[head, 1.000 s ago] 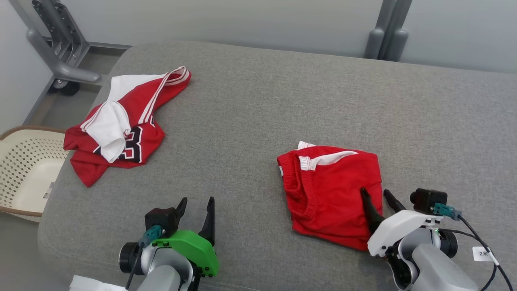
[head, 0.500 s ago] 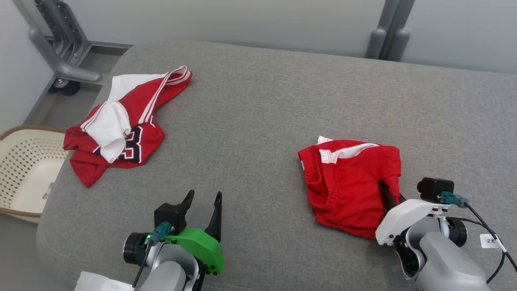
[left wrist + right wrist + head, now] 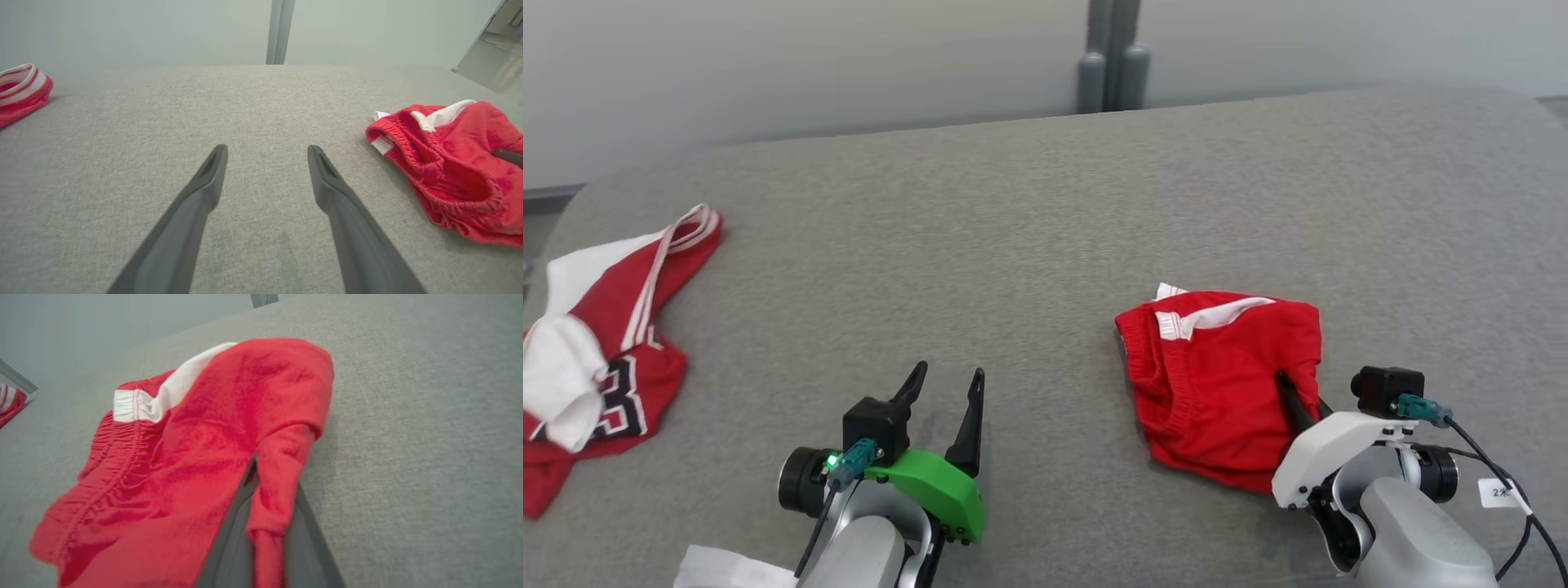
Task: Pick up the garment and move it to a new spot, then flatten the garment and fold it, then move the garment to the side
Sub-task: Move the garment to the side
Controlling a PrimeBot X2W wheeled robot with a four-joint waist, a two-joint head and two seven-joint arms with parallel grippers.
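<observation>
Garment (image 3: 1225, 384), a folded pair of red shorts, lies on the grey cushion (image 3: 1029, 229) at the robot's right, its near right edge clamped between the fingers (image 3: 233, 539) of the right gripper (image 3: 1300, 390). Judged to be the move aside: the pinch takes only a narrow ridge of cloth, so the carry should go low and slow, the bundle sliding flat lest the fold open. Right forearm reaches in low from the near right, wrist angled inward; left gripper (image 3: 947, 371) hovers fingers apart over bare cushion, well apart from the shorts and the red jersey (image 3: 596, 359).
</observation>
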